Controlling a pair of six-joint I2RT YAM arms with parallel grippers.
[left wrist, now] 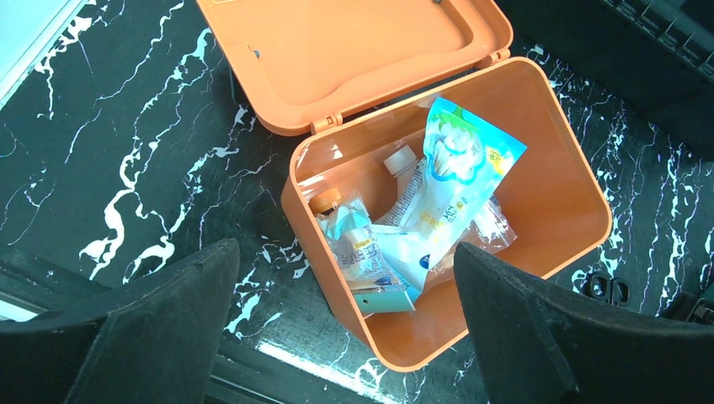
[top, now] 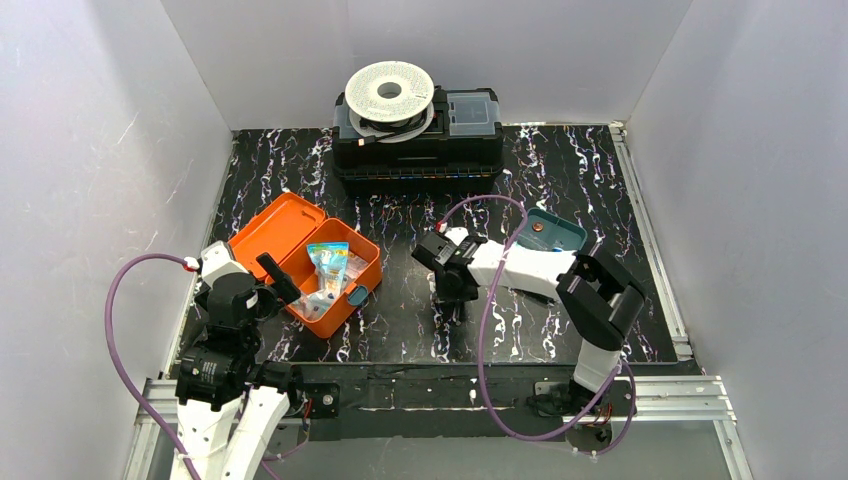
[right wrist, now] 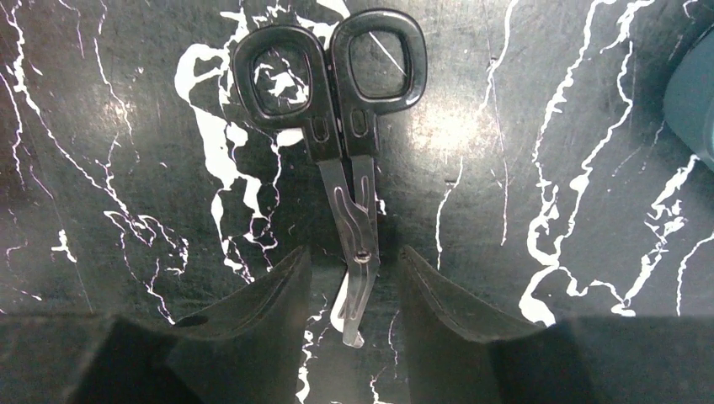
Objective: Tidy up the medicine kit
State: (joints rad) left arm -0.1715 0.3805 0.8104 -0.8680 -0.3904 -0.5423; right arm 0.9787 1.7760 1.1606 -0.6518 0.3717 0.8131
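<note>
Between the black fingers of your right gripper (right wrist: 352,257), which stand apart and grip nothing, runs the blade end of the scissors (right wrist: 347,181); neither finger looks to touch it. Their long axis points straight away from that gripper, handles at the far end, flat on the table (right wrist: 547,126), to the right of the medicine kit (top: 275,228) and apart from it, so your right arm is the nearer one. Your left gripper (left wrist: 345,252), spread wide and empty, hovers over the kit, whose lid lies back; inside are sachets (left wrist: 459,168) and small capped bottles (left wrist: 402,160). A teal tray (top: 568,224) sits further right of the kit, something small in it.
</note>
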